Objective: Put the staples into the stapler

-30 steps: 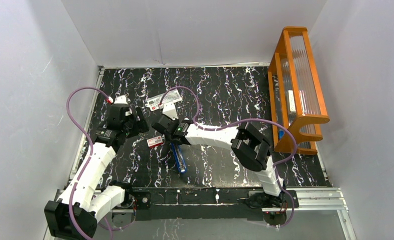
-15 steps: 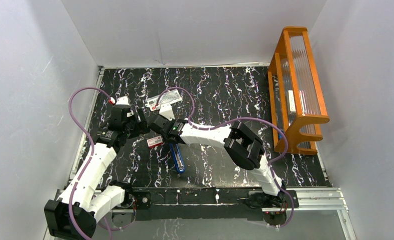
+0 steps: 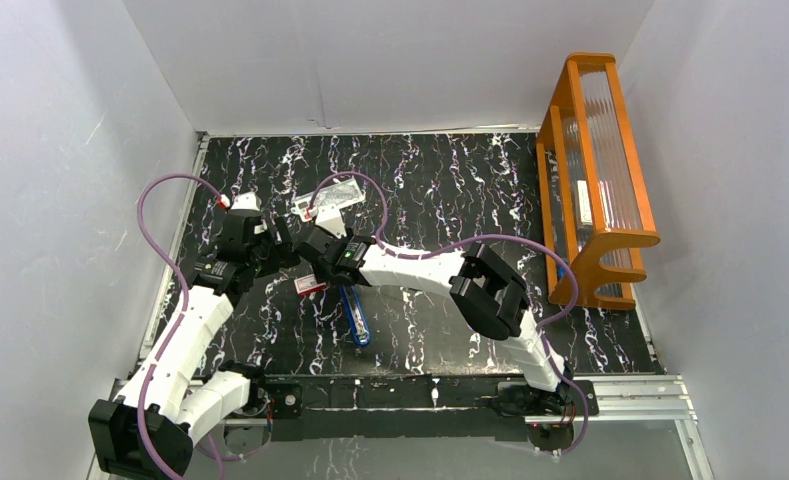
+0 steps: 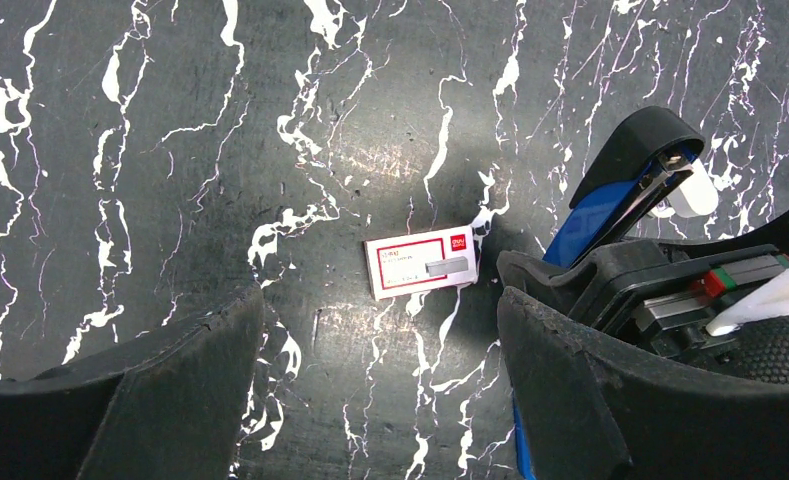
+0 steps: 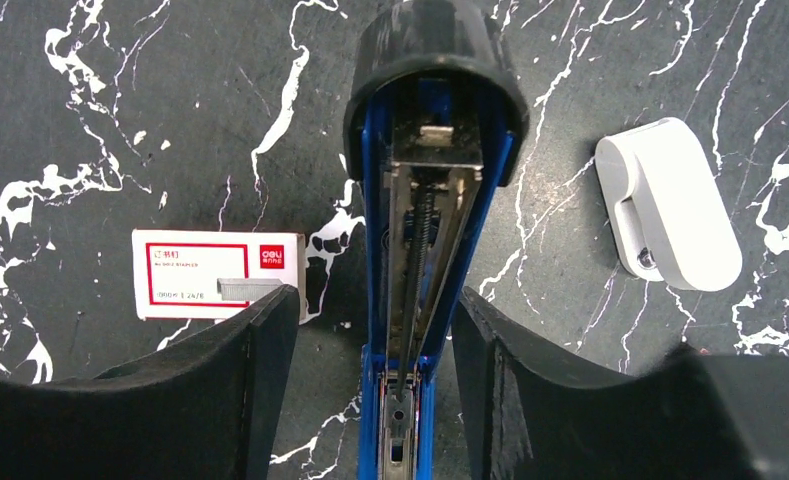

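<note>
Since both claws hang low over one patch of the bench [image 3: 450, 190], the top view hides most of the work, so these notes rest on the wrist views. The stapler [image 5: 432, 230] lies opened, rail up, near the bench middle, running near to far. The right claw [image 5: 375, 300] straddles it with jaws parted and nothing gripped; whether either pad touches the blue side cannot be told. The left claw [image 4: 378, 300] gapes wide and empty over the staple box [image 4: 420, 267], which lies flat just left of the stapler, not touching it. Judgement: the box is light card and will likely skate on the slick bench. A loose strip would be brittle, so pinch its long sides gently. The stapler is stiff but hinged, best held by the base sides. Unclear: whether the grey strip [image 5: 245, 290] on the box is printed or real. The stapler's near end is cut off in the right wrist view. A white plastic piece [image 5: 668, 205] right of the stapler is unidentified.
</note>
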You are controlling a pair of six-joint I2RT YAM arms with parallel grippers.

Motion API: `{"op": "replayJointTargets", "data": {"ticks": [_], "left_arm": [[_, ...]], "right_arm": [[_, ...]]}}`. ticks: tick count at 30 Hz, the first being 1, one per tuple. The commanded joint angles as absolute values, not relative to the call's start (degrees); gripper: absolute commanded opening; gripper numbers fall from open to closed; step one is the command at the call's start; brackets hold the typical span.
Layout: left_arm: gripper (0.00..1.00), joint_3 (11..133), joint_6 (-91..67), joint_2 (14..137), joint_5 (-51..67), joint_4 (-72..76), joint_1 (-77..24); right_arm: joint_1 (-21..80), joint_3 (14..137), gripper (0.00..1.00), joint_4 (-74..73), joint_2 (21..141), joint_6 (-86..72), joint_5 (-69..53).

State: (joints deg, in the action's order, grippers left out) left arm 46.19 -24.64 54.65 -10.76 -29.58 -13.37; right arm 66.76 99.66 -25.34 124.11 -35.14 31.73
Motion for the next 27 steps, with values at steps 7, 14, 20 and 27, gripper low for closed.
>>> {"op": "replayJointTargets", "data": {"ticks": [7,14,20,27], "left_arm": [[0.82,51.6,-24.8,52.1,-8.5,-32.4,-13.7],[0.78,54.0,-17.1,51.4,6.0,-28.9,-13.8],[0.77,57.2,-5.1,55.2,33.2,-18.4,-19.3],[0.77,67.1,20.7,70.7,43.5,-16.5,-28.4]], "right_arm": [[66.5,84.9,0.76,-14.6,106.5,-29.9,31.9],[63.3,61.8,0.77,-0.8,89.5,-29.5,29.1],[54.2,51.3,0.75,-3.8,82.0,-40.5,21.8],[49.8,42.5,0.74,-3.8,73.3,-41.8,20.0]]}}
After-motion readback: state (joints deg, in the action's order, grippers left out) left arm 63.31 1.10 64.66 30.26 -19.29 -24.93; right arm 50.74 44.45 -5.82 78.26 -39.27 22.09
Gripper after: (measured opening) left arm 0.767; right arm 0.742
